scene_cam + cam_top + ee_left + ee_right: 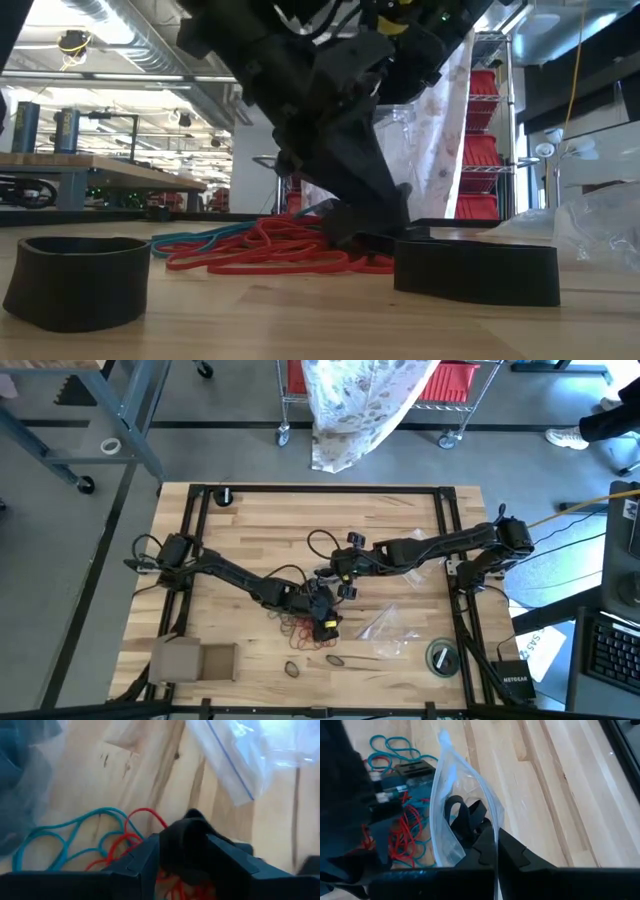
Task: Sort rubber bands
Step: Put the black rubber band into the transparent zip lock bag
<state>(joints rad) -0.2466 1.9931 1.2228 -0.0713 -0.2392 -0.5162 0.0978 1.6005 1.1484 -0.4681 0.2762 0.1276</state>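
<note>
A heap of red and teal rubber bands [303,628] lies on the wooden table near its front middle. My left gripper [322,616] is down at the heap's right side, its fingers closing on a black rubber band [190,837]. My right gripper [340,574] hangs just beyond it, shut on a clear plastic bag [457,805] that has black bands [465,817] inside. Two more black bands [292,670] [335,658] lie loose near the front edge; they loom large in the low view [75,282] [476,272]. My left gripper has the black band [186,827] between its two still parted fingers [142,862]; a bulge of it stands up past the fingertips. The fingers slant down from the table's left, low over the red bands [145,817]. Whether the band is clear of the table is hidden. My right gripper pinches the clear bag's edge [495,836] between its shut fingers [512,855], slanting down from the table's right. The bag stands out beyond the fingertips, above the table, with the black bands inside it.
More clear bags [385,630] lie right of the heap. A cardboard box [195,660] sits at the front left and a round roll [442,657] at the front right. A black frame [330,490] rims the table.
</note>
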